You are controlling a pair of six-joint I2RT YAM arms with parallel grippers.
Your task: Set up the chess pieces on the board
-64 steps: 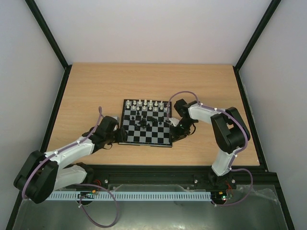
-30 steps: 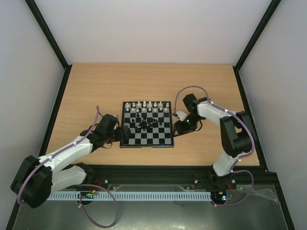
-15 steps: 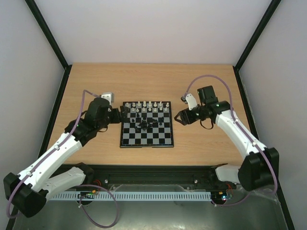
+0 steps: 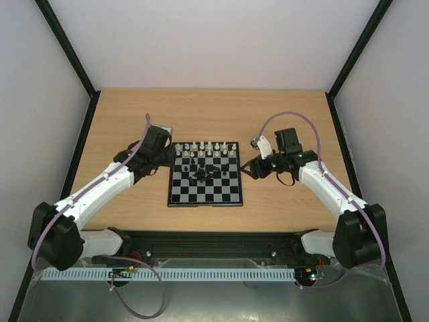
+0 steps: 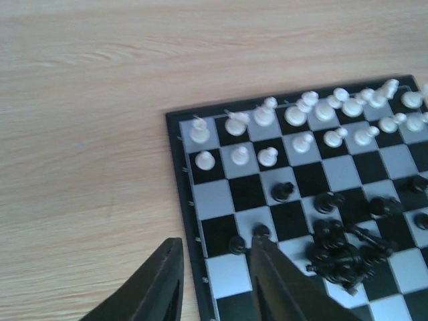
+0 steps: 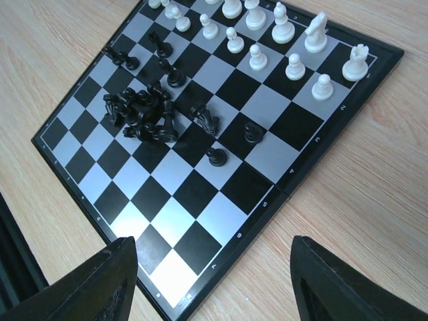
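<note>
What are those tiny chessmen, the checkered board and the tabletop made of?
The tiny white chessmen and black chessmen look like moulded plastic, smooth and uniform. The checkered board seems glossy plastic or laminate; its pale squares catch glare. The tabletop shows pale wood grain, possibly veneer.

Tiny pale marks along the dark border of the board [image 6: 170, 224], too small to read, no other legible lettering in view.
</note>
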